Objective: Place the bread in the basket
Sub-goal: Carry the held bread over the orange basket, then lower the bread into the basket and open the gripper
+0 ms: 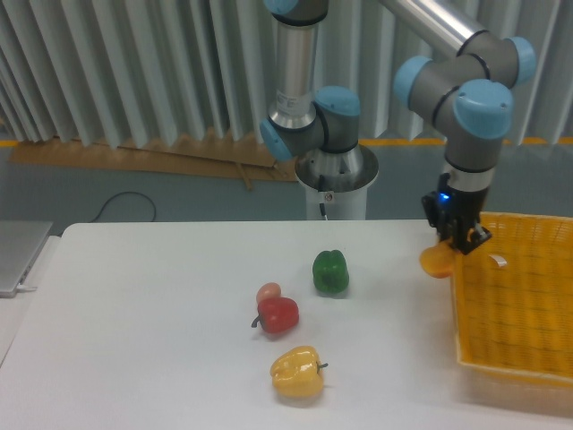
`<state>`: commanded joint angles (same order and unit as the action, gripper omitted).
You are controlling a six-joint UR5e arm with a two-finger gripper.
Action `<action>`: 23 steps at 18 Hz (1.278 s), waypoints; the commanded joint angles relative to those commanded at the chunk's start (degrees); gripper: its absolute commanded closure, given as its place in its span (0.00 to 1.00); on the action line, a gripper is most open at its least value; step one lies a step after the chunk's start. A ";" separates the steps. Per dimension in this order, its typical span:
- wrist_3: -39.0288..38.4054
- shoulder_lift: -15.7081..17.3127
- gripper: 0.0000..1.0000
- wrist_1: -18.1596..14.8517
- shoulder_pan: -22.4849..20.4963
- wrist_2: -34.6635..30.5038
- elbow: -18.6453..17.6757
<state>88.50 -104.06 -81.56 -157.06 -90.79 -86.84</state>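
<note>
Camera view: my gripper [462, 240] clamps the bread [438, 261] at the basket [519, 358] edge; next, carry inward and release.

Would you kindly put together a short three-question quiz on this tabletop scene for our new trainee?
1. True or false: the claw is shut on the bread.
2. Which pepper lies nearest the camera? A) green pepper B) red pepper C) yellow pepper
3. Fill in: the bread hangs at the ____ edge of the basket, as seen in the picture.

Key
1. True: the loaf hangs from the claw, clear of the table.
2. C.
3. Left: it has reached the rim but is not yet lying inside.
</note>
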 joint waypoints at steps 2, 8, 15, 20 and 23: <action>0.88 -1.05 0.85 1.22 -1.14 0.09 0.09; 3.61 -3.78 0.85 3.33 -3.51 0.09 -0.09; 6.51 -5.19 0.66 5.45 -5.36 0.00 0.18; 8.18 -5.28 0.00 5.80 -5.54 0.17 0.26; 8.88 -4.66 0.00 5.98 -5.19 0.44 0.44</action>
<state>97.38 -108.72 -75.59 -162.25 -90.35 -86.40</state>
